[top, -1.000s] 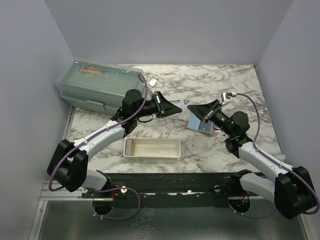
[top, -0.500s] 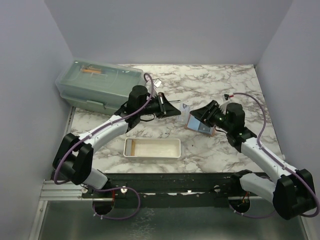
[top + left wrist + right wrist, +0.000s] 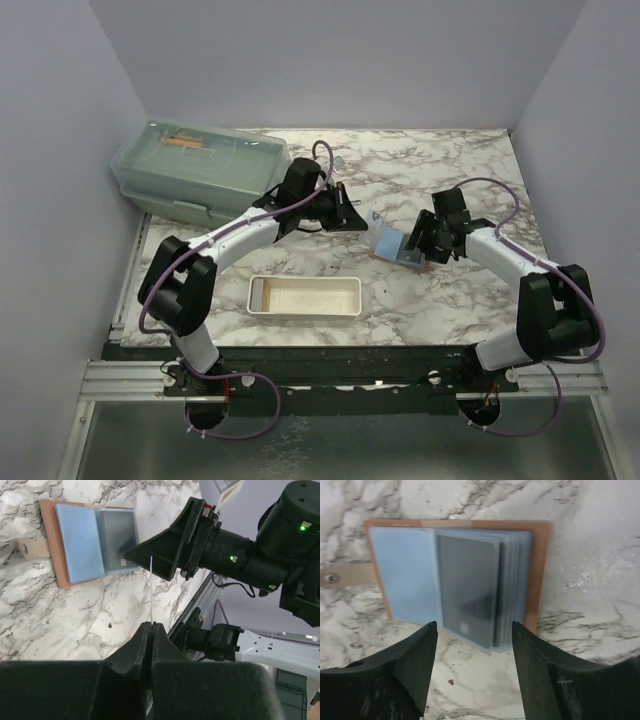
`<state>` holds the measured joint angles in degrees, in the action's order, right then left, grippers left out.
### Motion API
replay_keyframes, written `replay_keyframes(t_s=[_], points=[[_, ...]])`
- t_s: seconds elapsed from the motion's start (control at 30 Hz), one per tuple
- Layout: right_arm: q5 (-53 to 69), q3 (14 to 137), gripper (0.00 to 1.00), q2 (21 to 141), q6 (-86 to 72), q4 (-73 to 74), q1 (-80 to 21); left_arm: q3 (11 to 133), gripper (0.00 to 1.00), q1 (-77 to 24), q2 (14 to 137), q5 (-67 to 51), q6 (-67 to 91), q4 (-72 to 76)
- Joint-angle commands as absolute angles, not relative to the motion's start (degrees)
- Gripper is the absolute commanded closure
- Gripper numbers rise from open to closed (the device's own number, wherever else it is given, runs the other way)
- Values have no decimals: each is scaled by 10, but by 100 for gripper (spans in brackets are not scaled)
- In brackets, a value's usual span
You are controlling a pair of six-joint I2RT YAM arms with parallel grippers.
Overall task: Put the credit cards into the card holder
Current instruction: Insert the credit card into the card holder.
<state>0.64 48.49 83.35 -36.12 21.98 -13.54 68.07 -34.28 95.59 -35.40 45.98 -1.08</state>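
Observation:
The tan card holder (image 3: 541, 565) lies open on the marble, its blue-grey plastic sleeves fanned out, with a dark grey credit card (image 3: 469, 592) in the top sleeve. In the top view the card holder (image 3: 390, 247) sits between both arms. My right gripper (image 3: 473, 625) hangs open just over the holder's near edge, nothing between its fingers. My left gripper (image 3: 151, 625) is shut on a thin credit card (image 3: 151, 587) seen edge-on, held upright a short way left of the card holder (image 3: 52, 555) and pointing at it.
A long white tray (image 3: 303, 297) lies near the front between the arm bases. A grey-green lidded box (image 3: 200, 170) stands at the back left. The right gripper's black body (image 3: 170, 555) sits close in front of the left gripper's held card.
My right gripper has opened and let go above the holder, and that arm has swung in. My left gripper has carried its card lower, still left of the holder.

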Motion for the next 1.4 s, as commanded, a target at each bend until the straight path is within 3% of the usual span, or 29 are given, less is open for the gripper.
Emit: replay_keyframes(t_s=[0.0, 0.57, 0.67, 1.37], points=[[-57, 500, 35, 851, -335, 271, -134, 731, 100, -354, 1011, -360, 453, -41], [-28, 439, 50, 863, -328, 168, -116, 866, 100, -360, 1207, -433, 472, -42], [-9, 427, 60, 856, -324, 157, -108, 882, 100, -360, 1230, -450, 469, -43], [83, 403, 66, 868, -294, 113, -78, 894, 100, -352, 1285, -450, 459, -62]])
